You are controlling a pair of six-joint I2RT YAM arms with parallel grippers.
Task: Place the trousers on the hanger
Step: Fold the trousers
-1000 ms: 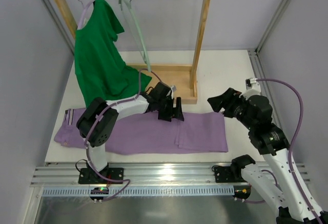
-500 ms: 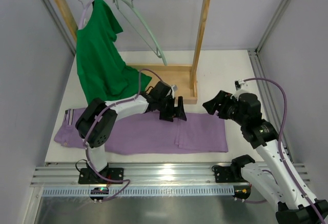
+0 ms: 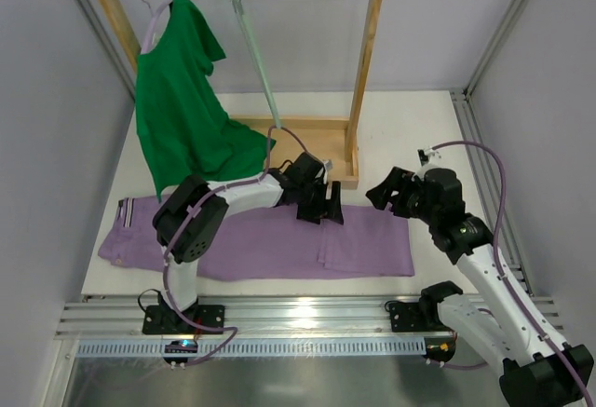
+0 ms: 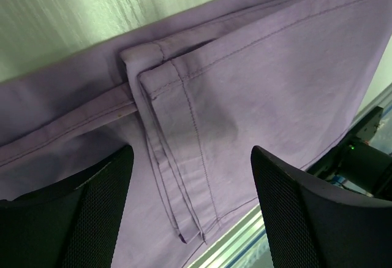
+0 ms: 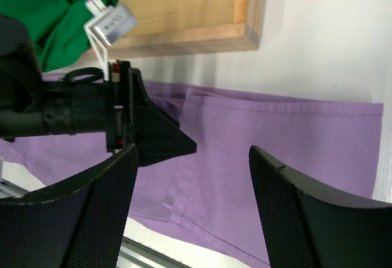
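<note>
The lilac trousers (image 3: 261, 249) lie flat across the front of the white table, with a striped waistband at the left end. A folded leg hem (image 4: 174, 133) shows in the left wrist view. My left gripper (image 3: 321, 208) hovers open just over that hem, jaws wide apart (image 4: 191, 157) and nothing between them. My right gripper (image 3: 386, 193) is open above the trousers' right end (image 5: 288, 139), its jaws (image 5: 193, 154) empty and pointing toward the left gripper (image 5: 156, 136). The pale grey-green hanger (image 3: 257, 64) hangs by its hook from the wooden rod, seen edge-on.
A wooden clothes rack (image 3: 369, 72) stands at the back, its base board (image 5: 184, 22) just beyond the trousers. A dark green T-shirt (image 3: 182, 114) hangs on a lavender hanger at the rod's left. A metal rail (image 3: 298, 318) runs along the table's front edge.
The hanger has swung on the rod and now shows edge-on. My right arm has come down toward the trousers' end. The left gripper has shifted slightly right over the hem.
</note>
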